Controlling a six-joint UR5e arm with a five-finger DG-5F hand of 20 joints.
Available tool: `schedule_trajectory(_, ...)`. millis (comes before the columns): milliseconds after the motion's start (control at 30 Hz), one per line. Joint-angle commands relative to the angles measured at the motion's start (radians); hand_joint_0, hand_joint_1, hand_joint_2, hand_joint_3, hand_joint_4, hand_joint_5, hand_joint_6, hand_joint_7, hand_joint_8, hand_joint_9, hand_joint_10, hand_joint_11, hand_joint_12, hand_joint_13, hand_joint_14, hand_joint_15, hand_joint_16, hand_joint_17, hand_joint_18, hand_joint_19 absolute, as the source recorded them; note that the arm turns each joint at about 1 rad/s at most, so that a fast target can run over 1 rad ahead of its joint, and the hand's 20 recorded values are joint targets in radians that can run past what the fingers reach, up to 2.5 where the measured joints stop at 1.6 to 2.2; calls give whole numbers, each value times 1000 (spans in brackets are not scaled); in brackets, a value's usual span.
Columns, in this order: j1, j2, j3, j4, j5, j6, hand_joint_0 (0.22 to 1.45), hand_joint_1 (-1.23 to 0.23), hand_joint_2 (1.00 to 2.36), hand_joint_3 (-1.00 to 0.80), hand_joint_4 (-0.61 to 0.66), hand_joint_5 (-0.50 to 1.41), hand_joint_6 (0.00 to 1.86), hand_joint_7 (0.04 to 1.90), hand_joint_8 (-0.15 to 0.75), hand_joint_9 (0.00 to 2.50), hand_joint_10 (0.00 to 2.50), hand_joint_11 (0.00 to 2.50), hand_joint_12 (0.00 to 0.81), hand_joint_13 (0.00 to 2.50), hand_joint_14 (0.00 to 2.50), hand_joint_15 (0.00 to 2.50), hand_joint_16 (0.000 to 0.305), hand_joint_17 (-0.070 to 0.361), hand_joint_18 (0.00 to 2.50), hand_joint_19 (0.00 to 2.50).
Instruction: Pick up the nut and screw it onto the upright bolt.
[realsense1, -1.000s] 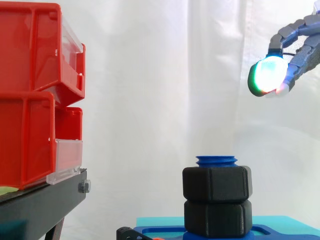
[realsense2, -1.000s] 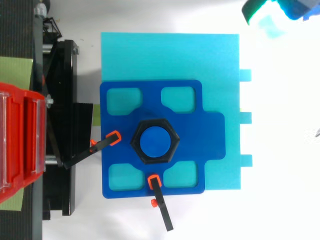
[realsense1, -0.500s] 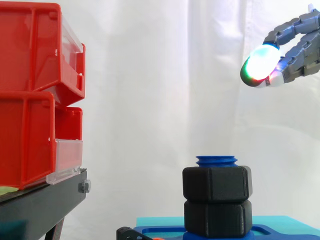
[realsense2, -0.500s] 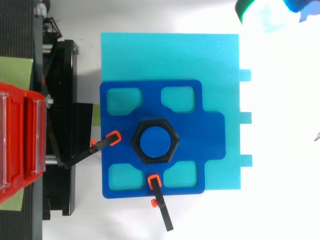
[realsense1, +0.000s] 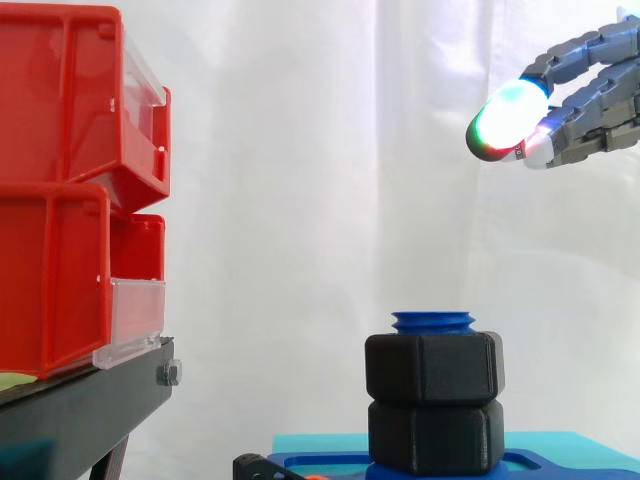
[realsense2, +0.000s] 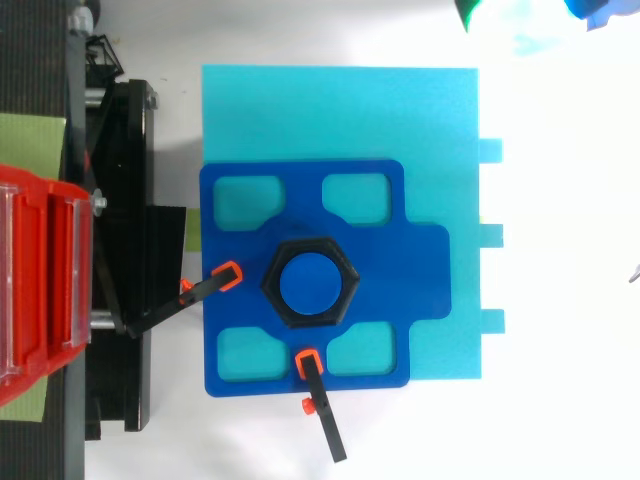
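Black clamps (realsense2: 322, 400) with orange tips pin a blue fixture plate (realsense2: 420, 260) onto a cyan sheet (realsense2: 340, 110). Blue bolt (realsense1: 433, 321) stands upright at plate centre; lower nut (realsense1: 435, 436) and upper nut (realsense1: 433, 367), both black, sit stacked on it, thread tip bare above them. Red bins (realsense1: 60, 190) on a black stand (realsense1: 80, 410), well apart to the left. Versus 1.0 s ago: fingers uncurled, glowing pads (realsense1: 505, 120) shifted left and slightly up. Hand (realsense1: 590, 90) high at right, well apart from the bolt, fingers nearly straight, holding nothing. White curtain (realsense1: 300, 150) behind
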Motion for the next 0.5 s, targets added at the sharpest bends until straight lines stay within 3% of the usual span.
schedule_trajectory(0, 0, 0, 0, 0, 0, 0, 476, -294, 1000, -500, 81, -239, 502, 690, 201, 68, 0, 0, 369, 0, 0, 0, 47, 107, 0, 0)
schedule_trajectory(467, 0, 0, 0, 0, 0, 0, 481, -305, 1000, -500, 82, -242, 501, 660, 178, 29, 0, 0, 361, 0, 0, 0, 47, 106, 0, 0)
